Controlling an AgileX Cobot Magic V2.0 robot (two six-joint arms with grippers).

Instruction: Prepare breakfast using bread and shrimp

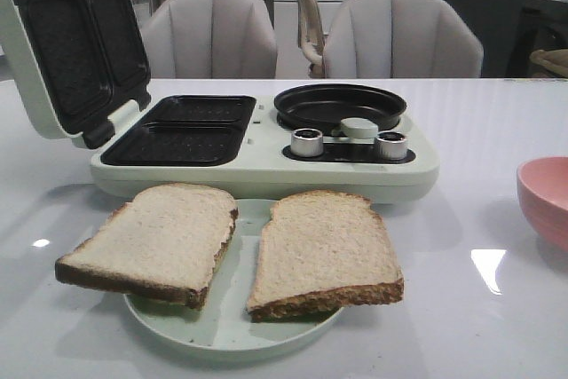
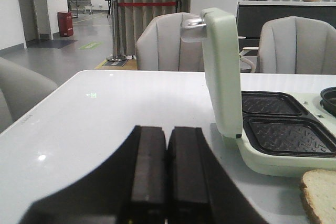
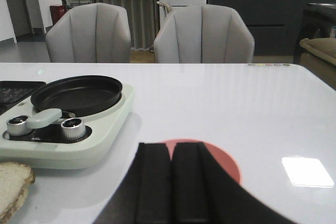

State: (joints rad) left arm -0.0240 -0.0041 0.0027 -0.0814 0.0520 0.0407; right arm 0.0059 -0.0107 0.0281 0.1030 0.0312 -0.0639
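Note:
Two slices of bread lie side by side on a pale green plate (image 1: 222, 330) at the table's front: the left slice (image 1: 155, 239) and the right slice (image 1: 324, 250). An edge of bread also shows in the left wrist view (image 2: 321, 199) and the right wrist view (image 3: 13, 184). The shrimp is out of view. My left gripper (image 2: 167, 169) is shut and empty, left of the breakfast maker. My right gripper (image 3: 171, 179) is shut and empty, in front of a pink bowl (image 3: 231, 169).
A pale green breakfast maker (image 1: 266, 166) stands behind the plate, its lid (image 1: 71, 42) raised at the left over two black sandwich wells (image 1: 182, 129). A round black pan (image 1: 340, 106) and two metal knobs (image 1: 307, 141) sit on its right half. The pink bowl (image 1: 546, 197) is at the right edge.

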